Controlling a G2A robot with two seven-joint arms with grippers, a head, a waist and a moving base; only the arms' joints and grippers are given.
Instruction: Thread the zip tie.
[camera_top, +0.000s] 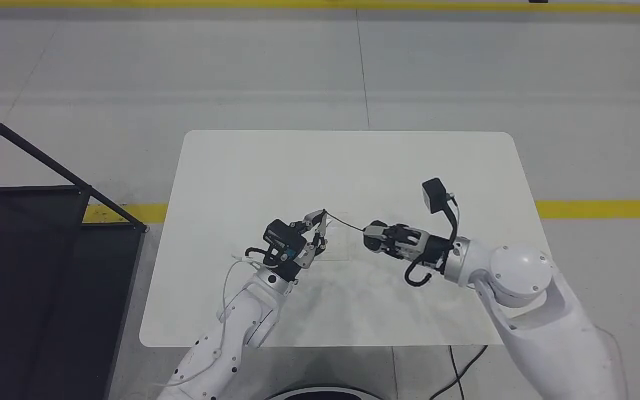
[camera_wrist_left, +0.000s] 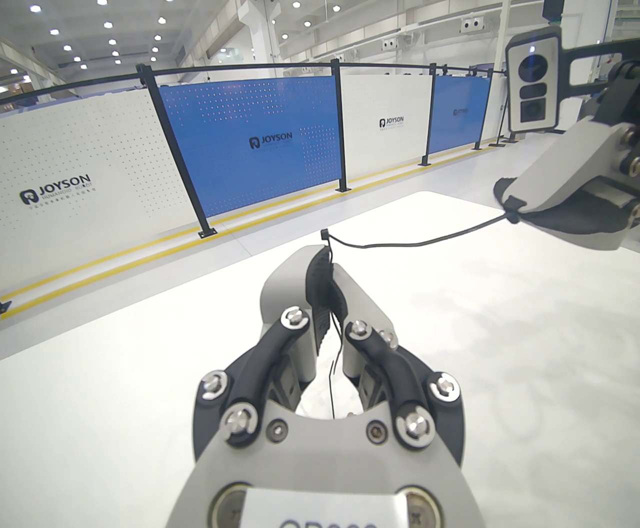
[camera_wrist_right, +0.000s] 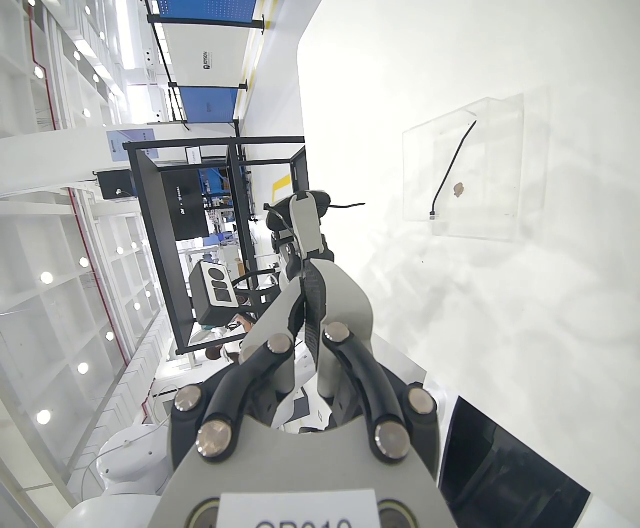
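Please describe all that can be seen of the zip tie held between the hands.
The zip tie is thin, black and plastic-looking. Its small square head sticks out just past the shut left hand; the strap runs in a gentle curve to the shut right hand, above the table, not touching it.

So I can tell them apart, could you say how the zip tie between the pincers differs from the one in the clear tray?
The held zip tie is kept in the air by the left pincer and the right pincer; the spare zip tie lies in the clear tray, touched by neither. The held zip tie bends sharply at the left pincer; the spare zip tie is only gently curved. Both are thin and black.
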